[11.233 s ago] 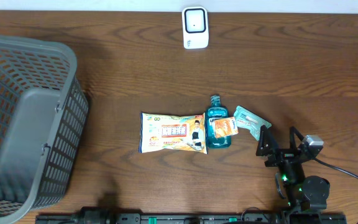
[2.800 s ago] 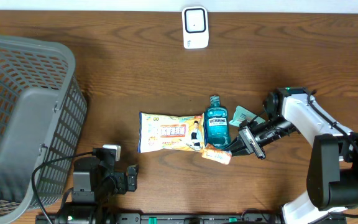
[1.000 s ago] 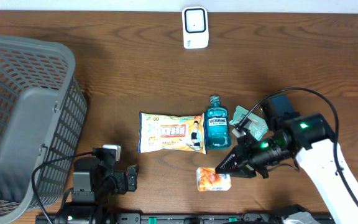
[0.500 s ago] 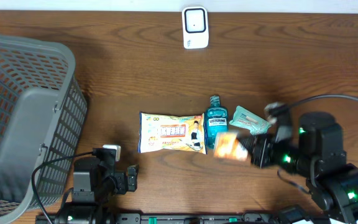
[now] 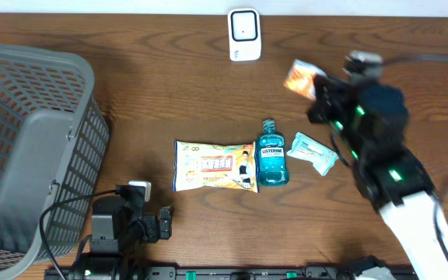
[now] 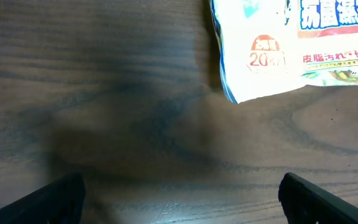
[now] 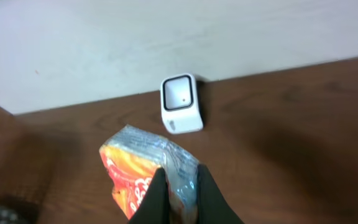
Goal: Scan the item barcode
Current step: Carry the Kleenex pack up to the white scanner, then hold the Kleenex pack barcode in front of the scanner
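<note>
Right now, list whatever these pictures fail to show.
Barcode on the orange packet: none shows in right wrist view; the right gripper covers its lower edge; overhead, motion blur.
The wipes pack: left wrist view, cut off by top and right edges.
The left gripper: only fingertips show at the bottom edge.
The teal packet: overhead, print too small.

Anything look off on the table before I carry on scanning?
Nothing spilled or damaged. The Listerine bottle lies flat beside the wipes pack. The shut right hand pinches the orange packet by one crumpled edge, with the scanner ahead.
</note>
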{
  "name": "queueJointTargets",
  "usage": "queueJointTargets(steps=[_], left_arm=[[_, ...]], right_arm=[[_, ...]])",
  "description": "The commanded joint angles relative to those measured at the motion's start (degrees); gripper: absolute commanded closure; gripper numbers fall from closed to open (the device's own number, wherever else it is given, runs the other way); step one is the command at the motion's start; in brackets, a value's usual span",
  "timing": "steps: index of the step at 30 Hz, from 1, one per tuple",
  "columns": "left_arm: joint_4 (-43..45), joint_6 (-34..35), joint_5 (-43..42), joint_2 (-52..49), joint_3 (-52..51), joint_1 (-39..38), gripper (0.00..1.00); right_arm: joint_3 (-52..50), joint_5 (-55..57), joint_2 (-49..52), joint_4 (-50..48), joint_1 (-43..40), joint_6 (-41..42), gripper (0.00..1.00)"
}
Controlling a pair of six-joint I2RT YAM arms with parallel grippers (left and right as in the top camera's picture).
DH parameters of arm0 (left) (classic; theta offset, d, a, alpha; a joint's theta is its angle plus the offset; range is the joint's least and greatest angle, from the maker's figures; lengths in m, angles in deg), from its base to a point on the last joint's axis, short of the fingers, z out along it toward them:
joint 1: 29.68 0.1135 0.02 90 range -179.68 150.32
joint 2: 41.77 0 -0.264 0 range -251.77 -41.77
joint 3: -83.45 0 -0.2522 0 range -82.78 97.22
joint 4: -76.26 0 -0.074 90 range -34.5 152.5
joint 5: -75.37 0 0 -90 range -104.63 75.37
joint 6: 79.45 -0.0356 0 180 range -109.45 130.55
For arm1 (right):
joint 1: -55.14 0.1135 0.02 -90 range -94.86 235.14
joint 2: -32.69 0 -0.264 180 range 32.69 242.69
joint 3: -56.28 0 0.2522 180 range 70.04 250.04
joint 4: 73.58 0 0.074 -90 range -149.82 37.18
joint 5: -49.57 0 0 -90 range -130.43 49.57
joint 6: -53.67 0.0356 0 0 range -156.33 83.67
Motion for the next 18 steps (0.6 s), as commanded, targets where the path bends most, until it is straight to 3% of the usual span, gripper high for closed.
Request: queueJointTargets(steps=[1,15,18], left_arm=[[-0.1,-0.4,-0.5,0.1,0.2,0.1,0.01],[-0.1,-0.4,-0.5,0.1,0.2,0.1,0.01],[-0.1,-0.4,-0.5,0.1,0.2,0.1,0.01]], right_arm=[[0.3,-1.7,8.9,-9.1,0.4,-6.6,0.99],[0.5,-3.3,44.5,-70.6,0.4,-10.2,0.99],[2.5,-3.3,50.2,-77.0,0.5,-8.0,0.99]])
